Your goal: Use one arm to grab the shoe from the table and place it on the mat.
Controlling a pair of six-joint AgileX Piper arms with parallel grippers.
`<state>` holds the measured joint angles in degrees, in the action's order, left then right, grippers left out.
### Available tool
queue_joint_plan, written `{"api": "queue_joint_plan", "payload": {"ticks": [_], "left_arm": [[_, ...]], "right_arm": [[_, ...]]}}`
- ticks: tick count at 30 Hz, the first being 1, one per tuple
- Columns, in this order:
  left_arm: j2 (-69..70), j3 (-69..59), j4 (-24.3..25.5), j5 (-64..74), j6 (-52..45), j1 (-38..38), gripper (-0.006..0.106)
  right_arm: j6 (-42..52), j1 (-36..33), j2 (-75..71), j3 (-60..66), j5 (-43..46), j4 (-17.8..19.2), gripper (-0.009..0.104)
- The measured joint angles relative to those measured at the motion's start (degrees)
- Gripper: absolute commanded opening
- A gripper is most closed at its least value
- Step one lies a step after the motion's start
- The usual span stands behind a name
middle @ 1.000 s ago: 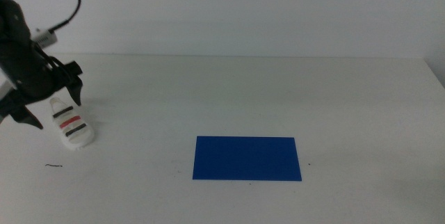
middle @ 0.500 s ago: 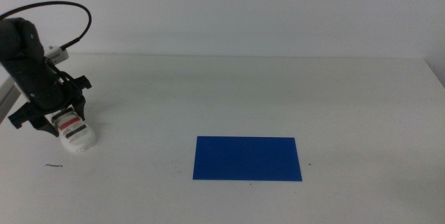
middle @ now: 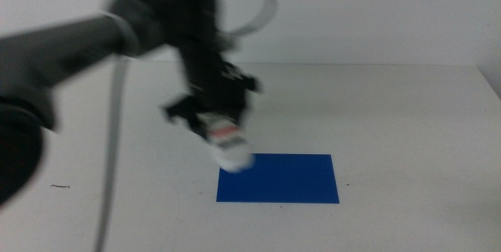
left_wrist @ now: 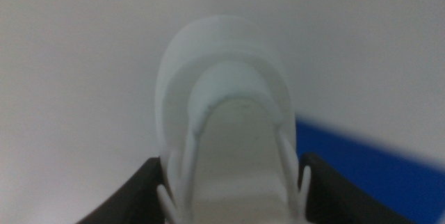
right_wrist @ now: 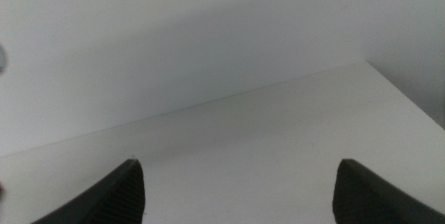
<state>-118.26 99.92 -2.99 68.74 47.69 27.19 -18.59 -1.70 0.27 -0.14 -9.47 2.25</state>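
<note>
Middle view frames show a large change: half a second earlier the shoe (middle: 227,138) was gripped at the far left part of the table (middle: 407,127), well apart from the mat (middle: 279,178); now it is seen lifted clear of the tabletop and carried up to the mat's far-left corner, its toe hanging over that corner's edge. The arm (middle: 70,45) is now stretched across from the left, blurred by motion, with its cable (middle: 250,5) looped above. The left gripper (middle: 215,115) is closed on the shoe, one dark jaw pressed to each side of it, the toe pointed downward and toward the camera. The shoe is seen as white with a thick sole; a red strap and a dark strap are made out, though blur hides finer detail. In the left wrist view the rounded white heel (left_wrist: 222,113) is framed between the jaws, with the blue mat (left_wrist: 368,161) just beyond it. The right gripper (right_wrist: 236,189) is held wide open over bare table, nothing between its jaws.
</note>
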Motion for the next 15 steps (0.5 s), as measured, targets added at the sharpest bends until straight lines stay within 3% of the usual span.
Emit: {"api": "queue_joint_plan", "payload": {"ticks": [4, 9, 12, 15], "left_arm": [[-2.8, 1.5, -0.6, 0.0, 1.0, 8.7, -0.002], [-4.4, 1.9, -0.5, -0.2, -2.7, 12.2, -0.002], [-4.5, 2.1, -0.2, -1.4, -15.4, 12.3, -0.002], [-4.5, 2.2, -1.0, -3.9, -38.6, 12.2, -0.002]], "right_arm": [[0.0, 0.0, 0.0, 0.0, 0.0, 0.0, 0.079], [0.0, 0.0, 0.0, 0.0, 0.0, 0.0, 0.079], [0.0, 0.0, 0.0, 0.0, 0.0, 0.0, 0.079], [0.0, 0.0, 0.0, 0.0, 0.0, 0.0, 0.079]]}}
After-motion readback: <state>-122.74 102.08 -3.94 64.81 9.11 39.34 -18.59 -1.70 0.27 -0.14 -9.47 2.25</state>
